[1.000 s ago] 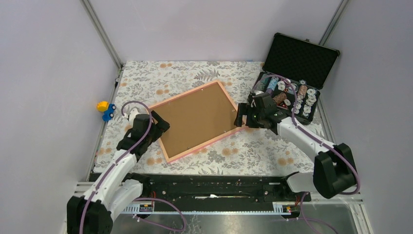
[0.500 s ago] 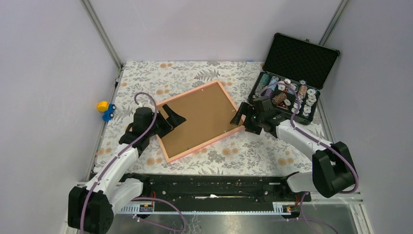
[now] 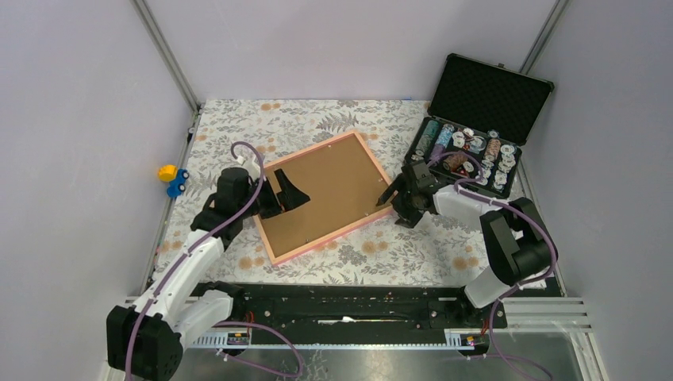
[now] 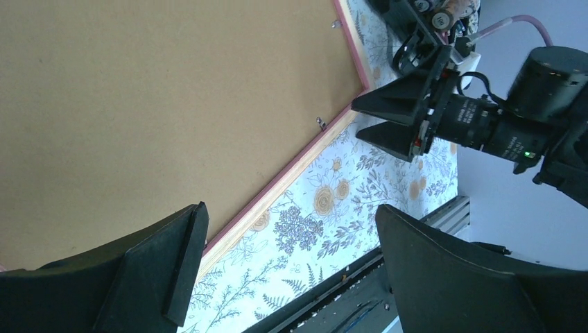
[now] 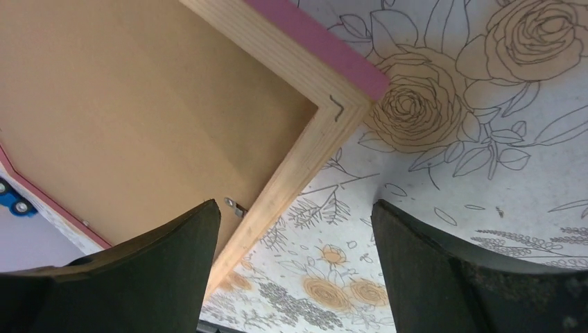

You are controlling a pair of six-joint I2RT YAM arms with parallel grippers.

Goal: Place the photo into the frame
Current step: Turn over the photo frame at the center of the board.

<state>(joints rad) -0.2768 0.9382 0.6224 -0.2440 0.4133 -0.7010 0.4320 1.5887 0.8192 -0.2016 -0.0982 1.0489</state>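
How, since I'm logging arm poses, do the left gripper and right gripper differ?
The left gripper is over the frame's brown board, near its left side; the right gripper straddles the frame's right corner. The left gripper points right, the right gripper left. Both are open and hold nothing.

Pink frame (image 3: 329,236) face down before me
Brown backing board (image 3: 321,194) up, lying flat, skewed on the flowered cloth (image 3: 238,127).

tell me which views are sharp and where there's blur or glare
Top external: even soft light, sharp throughout, no glare on the frame. Left wrist: its own fingers are dark and soft-edged, the right gripper is crisp. Right wrist: its fingers are blurred black shapes, the frame corner and floral cloth are sharp.
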